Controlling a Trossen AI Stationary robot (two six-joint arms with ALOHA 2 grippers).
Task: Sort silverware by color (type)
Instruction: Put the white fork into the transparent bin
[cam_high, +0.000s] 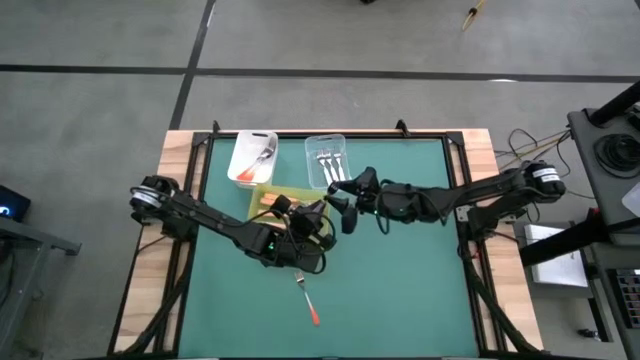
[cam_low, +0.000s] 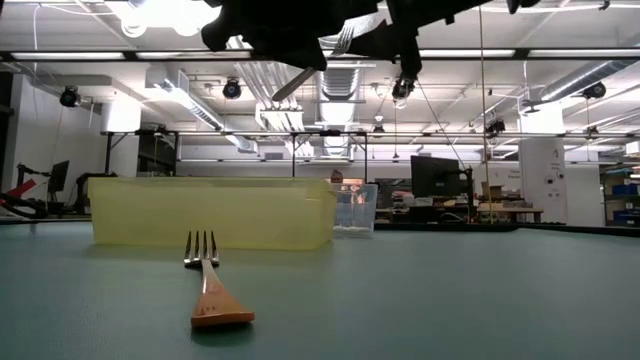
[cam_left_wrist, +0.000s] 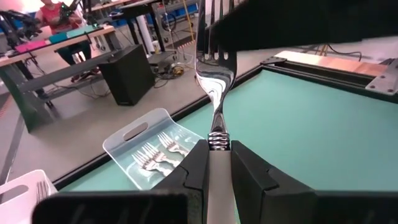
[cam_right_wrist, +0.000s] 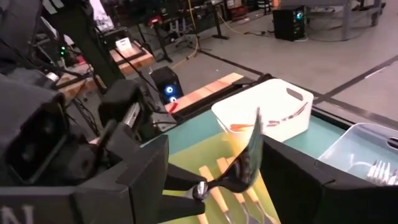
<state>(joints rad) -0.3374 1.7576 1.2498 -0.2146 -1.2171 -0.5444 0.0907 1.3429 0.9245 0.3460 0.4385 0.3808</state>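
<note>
left hand (cam_left_wrist: 219, 174) grips fork (cam_left_wrist: 215, 68) | tines cut off

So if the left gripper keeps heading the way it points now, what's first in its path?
Likely the right gripper. The left gripper, shut on a pale-handled fork, points at it, and the fork's tines already reach a dark part of that arm. Depth is unclear.

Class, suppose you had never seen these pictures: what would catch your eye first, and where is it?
Above the middle of the table, the left hand grips a fork by its pale handle, and the right hand meets it at the head. Alone on the green mat nearer the front lies an orange-handled fork. Behind stand a yellow-green tray, a white tub and a clear tub.
</note>
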